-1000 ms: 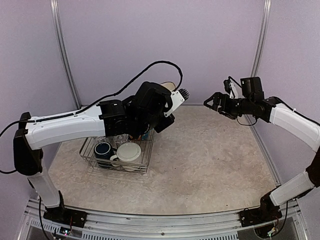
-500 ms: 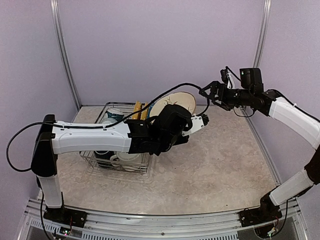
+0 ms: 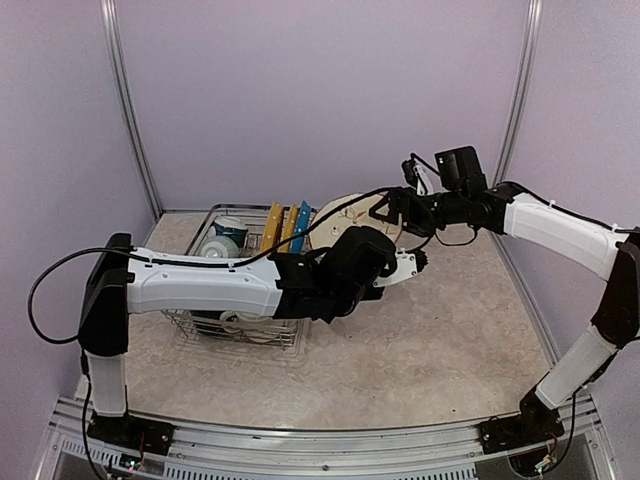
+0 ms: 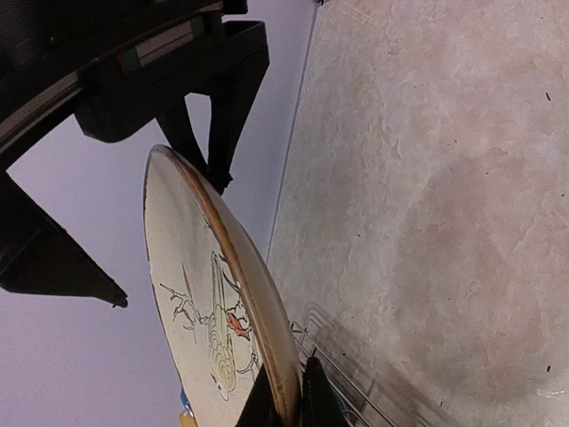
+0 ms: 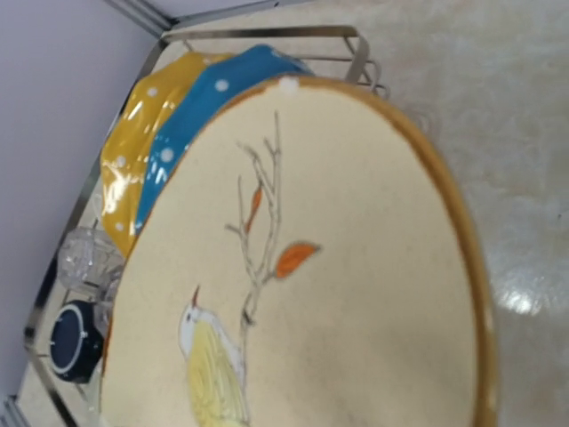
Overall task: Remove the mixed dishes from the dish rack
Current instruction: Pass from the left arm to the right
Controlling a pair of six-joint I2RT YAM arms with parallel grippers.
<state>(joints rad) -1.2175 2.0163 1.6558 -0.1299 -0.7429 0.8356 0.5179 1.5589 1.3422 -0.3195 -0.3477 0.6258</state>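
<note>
My left gripper is shut on the lower rim of a cream plate with a bird drawing. It holds the plate upright just right of the dish rack. In the top view the plate stands between both arms. My right gripper is at the plate's upper right rim with its jaws apart. The right wrist view is filled by the plate's face, and its own fingers do not show there. A yellow dotted plate and a blue dotted plate stand in the rack behind it.
The rack also holds a clear glass, a navy mug and a pale dish at the back left. The rack's wire corner is just below the held plate. Beige table lies to the right. Lilac walls enclose the cell.
My left arm has carried the bird plate out of the rack, to the right and lower. My right gripper has moved left and down to the plate's rim.
</note>
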